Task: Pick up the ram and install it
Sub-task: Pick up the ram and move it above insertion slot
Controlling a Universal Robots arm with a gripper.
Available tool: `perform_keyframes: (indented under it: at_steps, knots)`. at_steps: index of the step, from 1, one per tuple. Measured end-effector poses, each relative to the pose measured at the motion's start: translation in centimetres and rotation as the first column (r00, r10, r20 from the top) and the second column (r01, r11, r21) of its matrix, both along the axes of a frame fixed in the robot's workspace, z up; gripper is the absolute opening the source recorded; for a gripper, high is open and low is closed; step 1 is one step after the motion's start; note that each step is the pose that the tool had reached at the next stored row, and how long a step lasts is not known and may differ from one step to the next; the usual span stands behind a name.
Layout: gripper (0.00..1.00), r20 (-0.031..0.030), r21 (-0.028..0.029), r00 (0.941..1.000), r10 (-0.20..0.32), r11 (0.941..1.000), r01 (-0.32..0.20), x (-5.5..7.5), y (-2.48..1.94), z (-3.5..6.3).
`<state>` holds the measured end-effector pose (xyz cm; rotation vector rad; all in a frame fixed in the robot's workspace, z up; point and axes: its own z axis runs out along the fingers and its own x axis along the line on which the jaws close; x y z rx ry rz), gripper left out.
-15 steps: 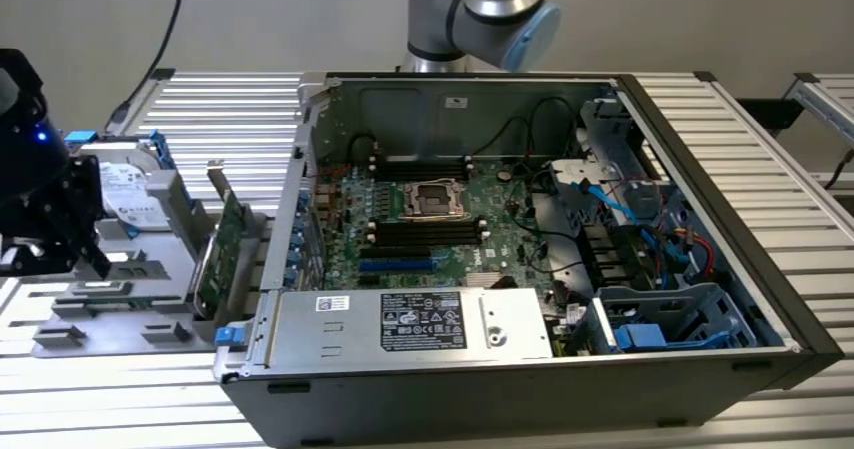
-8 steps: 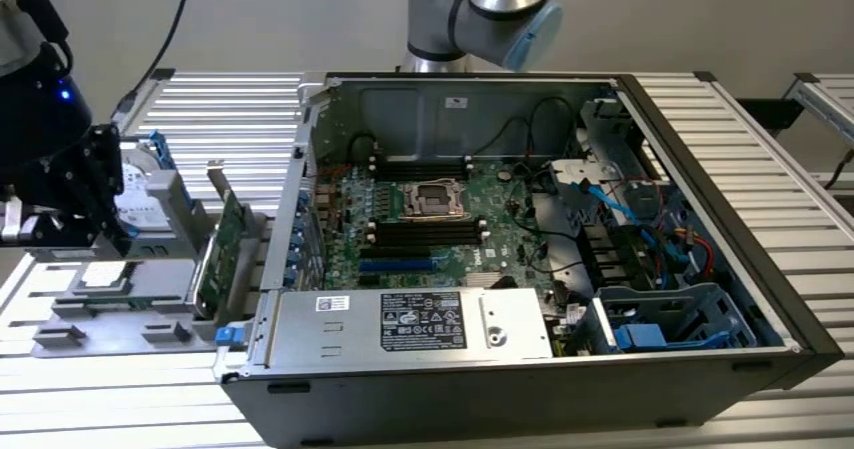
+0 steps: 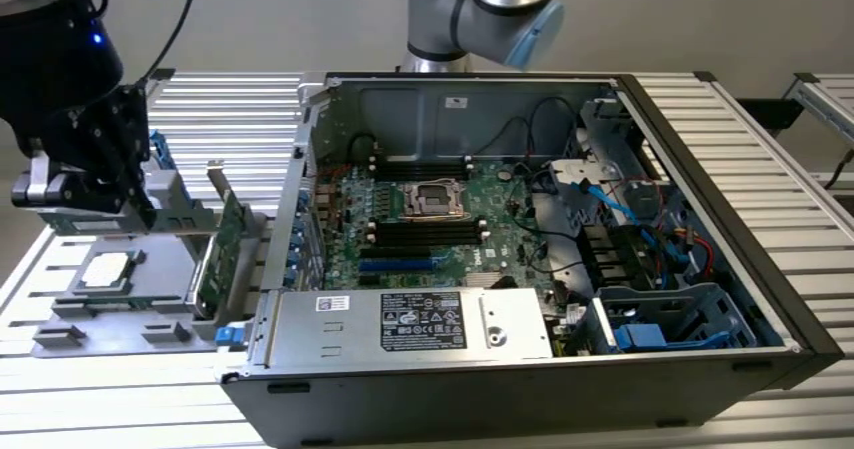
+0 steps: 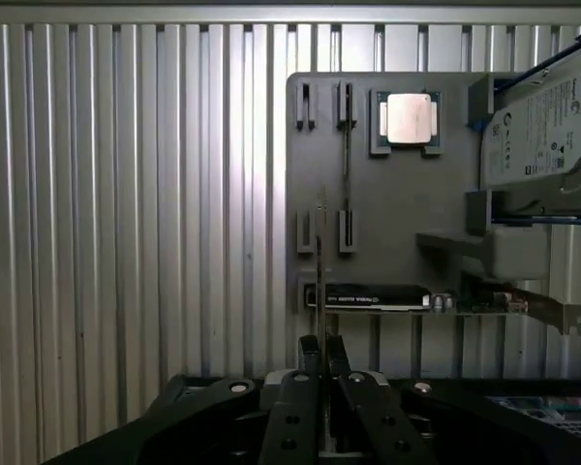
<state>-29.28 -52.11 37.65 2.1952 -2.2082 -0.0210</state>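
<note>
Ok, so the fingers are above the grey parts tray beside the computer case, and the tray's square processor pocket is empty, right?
Not quite: the pocket is not empty. The wrist view shows the silver processor sitting in it. The rest stands: the fingers are above the grey parts tray, beside the computer case.

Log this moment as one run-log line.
gripper: shut on thin edge-on ram stick | position: above grey holder tray | install: not yet done

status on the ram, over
Copy: gripper shut on the ram, held edge-on. Over the gray holder tray. Expansion card stands on that tray, close by.
</note>
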Motion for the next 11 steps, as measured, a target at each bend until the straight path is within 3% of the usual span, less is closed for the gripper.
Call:
perform_keyframes:
  at_steps: [11]
  knots:
    - [0.14, -0.0034, -0.0001, 1.0, 0.0, 1.0, 0.0, 5.0, 0.05, 4.49]
